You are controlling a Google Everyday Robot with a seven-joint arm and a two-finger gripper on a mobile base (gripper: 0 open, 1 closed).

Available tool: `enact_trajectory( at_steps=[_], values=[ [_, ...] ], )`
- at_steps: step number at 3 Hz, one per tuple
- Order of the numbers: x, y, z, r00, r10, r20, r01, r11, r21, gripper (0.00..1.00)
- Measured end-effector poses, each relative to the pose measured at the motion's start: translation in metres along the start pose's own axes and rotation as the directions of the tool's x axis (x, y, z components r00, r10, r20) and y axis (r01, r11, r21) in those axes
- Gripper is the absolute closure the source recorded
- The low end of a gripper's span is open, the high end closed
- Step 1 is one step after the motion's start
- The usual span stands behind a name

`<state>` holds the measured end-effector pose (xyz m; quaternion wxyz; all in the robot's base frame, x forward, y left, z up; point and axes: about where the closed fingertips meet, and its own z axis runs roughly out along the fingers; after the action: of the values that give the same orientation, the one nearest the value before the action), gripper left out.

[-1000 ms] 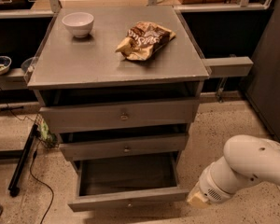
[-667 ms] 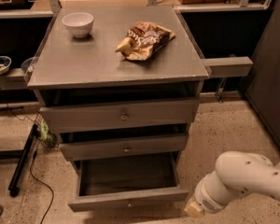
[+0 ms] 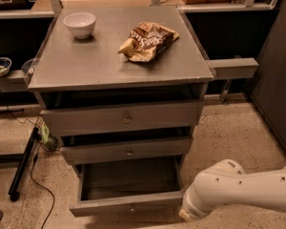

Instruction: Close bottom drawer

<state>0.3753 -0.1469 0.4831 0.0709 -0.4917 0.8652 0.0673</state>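
Observation:
The bottom drawer (image 3: 126,203) is the lowest of three grey drawers and stands pulled well out, its dark box empty. Its shallow front panel carries a small round knob (image 3: 131,209). My white arm (image 3: 229,190) reaches in from the lower right. Its wrist end (image 3: 188,213) sits just right of the drawer front's right end. My gripper itself is just above the bottom edge of the camera view and visible.
The middle drawer (image 3: 128,151) and the top drawer (image 3: 124,118) stick out slightly. On the cabinet top (image 3: 86,61) are a white bowl (image 3: 79,24) and a crumpled snack bag (image 3: 148,41). A dark cabinet (image 3: 276,80) stands at right; cables and a black bar (image 3: 21,168) lie on the floor at left.
My arm has moved left and down, bringing its wrist end closer to the right end of the bottom drawer's front. The drawers have not moved.

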Motion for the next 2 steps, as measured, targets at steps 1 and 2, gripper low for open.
enact_trajectory(
  at_steps=[1, 2],
  values=[
    [0.002, -0.001, 0.004, 1.000, 0.016, 0.004, -0.016, 0.9999, 0.000, 1.00],
    [0.006, -0.004, 0.016, 0.998, 0.055, 0.014, -0.055, 0.9985, 0.002, 1.00]
  ],
)
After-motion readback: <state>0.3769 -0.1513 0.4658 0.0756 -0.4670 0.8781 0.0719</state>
